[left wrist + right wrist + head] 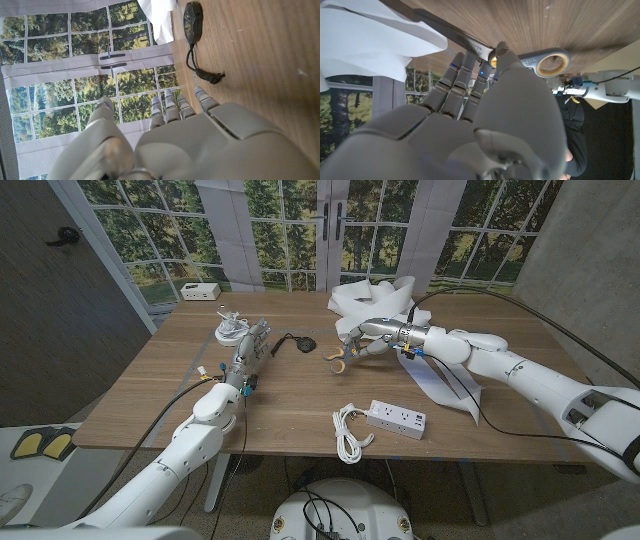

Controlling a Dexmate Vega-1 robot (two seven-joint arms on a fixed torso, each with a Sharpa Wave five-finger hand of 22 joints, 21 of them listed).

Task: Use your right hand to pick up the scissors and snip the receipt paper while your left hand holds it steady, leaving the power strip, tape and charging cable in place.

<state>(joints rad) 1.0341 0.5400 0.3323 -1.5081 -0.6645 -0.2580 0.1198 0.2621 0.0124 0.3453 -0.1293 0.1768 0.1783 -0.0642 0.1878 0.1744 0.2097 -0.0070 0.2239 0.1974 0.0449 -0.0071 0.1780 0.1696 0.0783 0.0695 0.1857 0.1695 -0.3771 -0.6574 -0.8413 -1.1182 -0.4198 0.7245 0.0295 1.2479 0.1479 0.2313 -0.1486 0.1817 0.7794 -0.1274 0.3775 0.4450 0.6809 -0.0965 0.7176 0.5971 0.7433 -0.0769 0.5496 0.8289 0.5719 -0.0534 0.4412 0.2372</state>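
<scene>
The scissors (340, 356) are held just above the wooden table (150, 400) near its middle, just beside the crumpled white receipt paper (375, 300). Their tan ring handles point toward the robot and the metal blades are in the air, as the right wrist view shows (465, 42). The handle loop there is pale grey with a yellowish inner rim.

The right hand (365, 340) is at the scissors, fingers reaching down by the pivot and handles; it already has a real grip on them. It probably sits here because the handles are the part to hold.

The left hand (245, 350) stands off to the left, well apart from the paper, fingers loosely spread and holding nothing, so the steadying step looks not yet begun.

Near it lies a small dark object on a cord (300, 342). Toward the front edge rest the white power strip (396, 418) and a coiled white charging cable (348, 435), both well clear of the hands.
</scene>
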